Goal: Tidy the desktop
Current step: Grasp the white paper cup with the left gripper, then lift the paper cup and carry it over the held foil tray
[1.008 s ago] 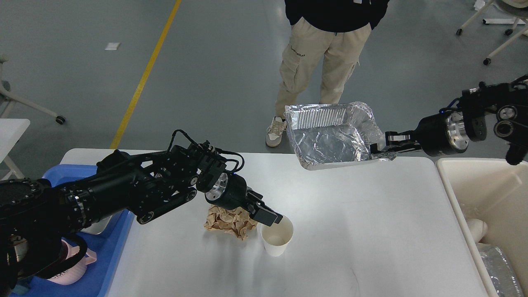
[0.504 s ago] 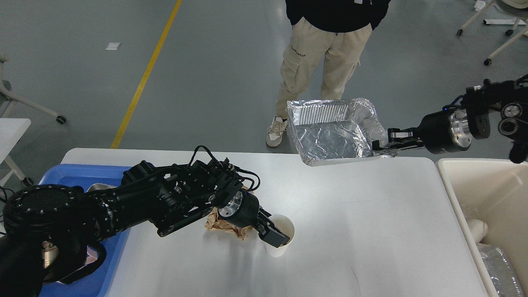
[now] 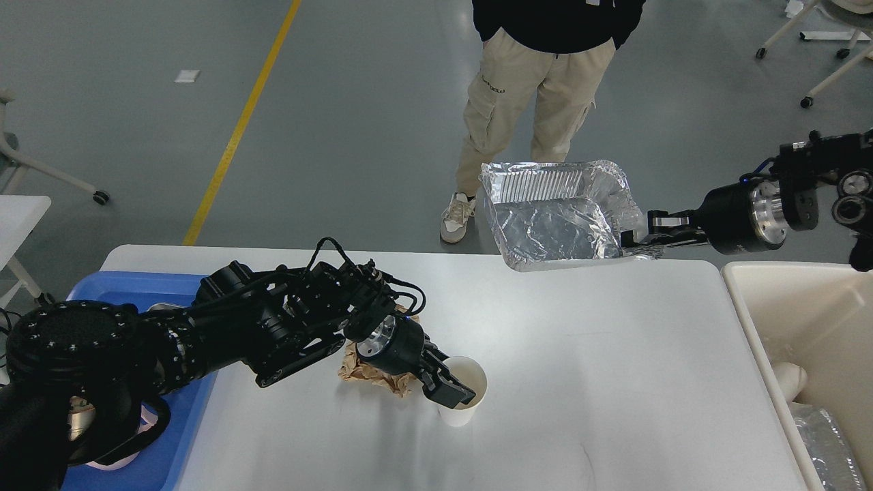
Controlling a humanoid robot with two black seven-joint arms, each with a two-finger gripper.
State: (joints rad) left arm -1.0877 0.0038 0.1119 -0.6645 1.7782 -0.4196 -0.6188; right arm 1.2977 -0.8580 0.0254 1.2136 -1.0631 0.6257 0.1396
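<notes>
On the white desktop (image 3: pixel 600 354) a white paper cup (image 3: pixel 469 404) stands upright near the middle front. My left gripper (image 3: pixel 453 394) is down at the cup's left rim, its dark tip reaching into the cup's mouth; its two fingers cannot be told apart. A crumpled brown paper (image 3: pixel 378 376) lies just left of the cup, partly under my left wrist. An empty foil tray (image 3: pixel 556 218) hangs tilted over the desktop's far edge, with my right gripper (image 3: pixel 638 240) shut on its right rim.
A blue plastic tray (image 3: pixel 187 402) with some items sits at the left edge, mostly under my left arm. A beige bin (image 3: pixel 791 300) holding rubbish stands against the right edge. A person (image 3: pixel 539 102) stands just beyond the far edge.
My left gripper has dropped from above the cup down onto its rim. My right arm has held the foil tray almost where it was.
</notes>
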